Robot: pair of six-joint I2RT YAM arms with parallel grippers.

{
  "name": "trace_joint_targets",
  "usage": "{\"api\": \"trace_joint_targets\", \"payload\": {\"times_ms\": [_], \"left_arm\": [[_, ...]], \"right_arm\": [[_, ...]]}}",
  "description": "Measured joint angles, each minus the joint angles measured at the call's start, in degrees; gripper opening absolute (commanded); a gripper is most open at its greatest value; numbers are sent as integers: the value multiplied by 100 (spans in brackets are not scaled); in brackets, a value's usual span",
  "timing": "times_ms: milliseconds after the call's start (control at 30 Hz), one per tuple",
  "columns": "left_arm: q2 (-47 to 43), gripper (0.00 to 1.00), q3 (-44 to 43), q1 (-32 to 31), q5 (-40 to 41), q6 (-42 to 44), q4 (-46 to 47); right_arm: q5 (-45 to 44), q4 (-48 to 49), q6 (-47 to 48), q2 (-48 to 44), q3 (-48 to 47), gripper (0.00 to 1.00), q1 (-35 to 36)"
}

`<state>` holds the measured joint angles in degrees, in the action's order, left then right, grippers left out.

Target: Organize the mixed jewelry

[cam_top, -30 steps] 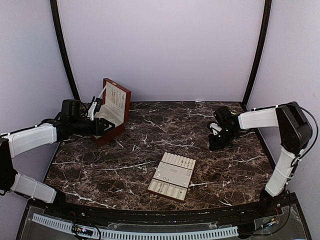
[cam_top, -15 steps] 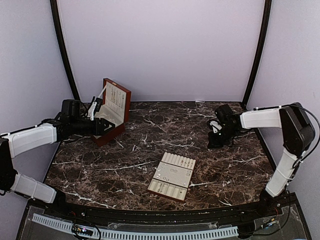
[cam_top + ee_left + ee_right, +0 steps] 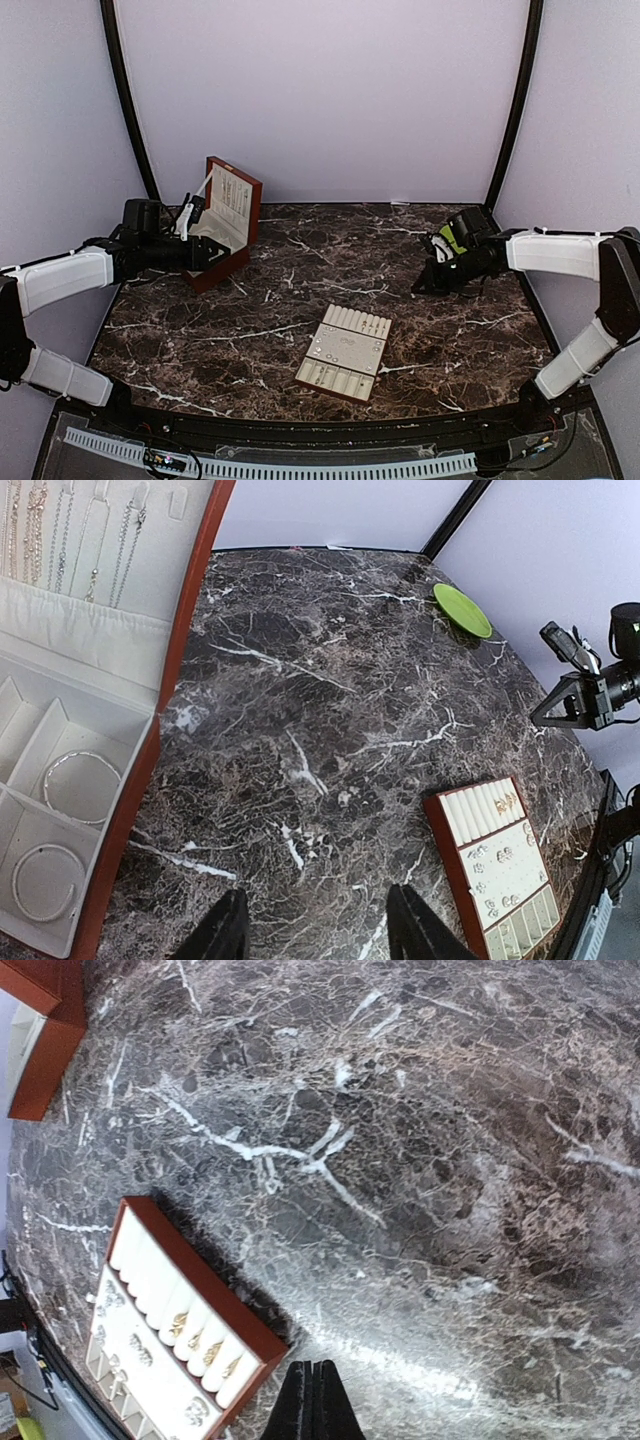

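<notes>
The mixed jewelry shows as gold rings (image 3: 200, 1338) in the cream tray's (image 3: 215, 1285) rolls and small silvery pieces (image 3: 492, 856) on its flat panel. The tray (image 3: 322, 376) lies mid-table. My right gripper (image 3: 313, 1390) is shut, its fingers pressed together with nothing visible between them, above bare marble just right of the tray's ring end. In the top view the right gripper (image 3: 425, 283) hangs at the table's right. My left gripper (image 3: 318, 892) stands open over bare marble beside the red-brown wooden box (image 3: 225, 220).
The open box (image 3: 190, 600) holds two silver bangles (image 3: 82, 787) in its compartments and chains (image 3: 60, 530) on the lid. A green dish (image 3: 462, 610) sits at the back right, behind the right arm. Black frame posts stand at the rear corners.
The right wrist has turned and drawn back to the right, with its jaws closing fully. The left arm has not moved.
</notes>
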<state>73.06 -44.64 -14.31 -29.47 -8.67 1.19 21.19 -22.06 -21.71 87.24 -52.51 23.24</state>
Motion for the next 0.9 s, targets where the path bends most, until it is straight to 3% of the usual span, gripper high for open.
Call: {"api": "trace_joint_targets", "payload": {"times_ms": [400,900], "left_arm": [[-166,49,0,0,-76,-103,50],[-345,49,0,0,-140,-122,87]], "right_arm": [[898,1119,-1237,-1233,1423,0,273],[1005,2682,-2785,-2081,2787,0,1187]]}}
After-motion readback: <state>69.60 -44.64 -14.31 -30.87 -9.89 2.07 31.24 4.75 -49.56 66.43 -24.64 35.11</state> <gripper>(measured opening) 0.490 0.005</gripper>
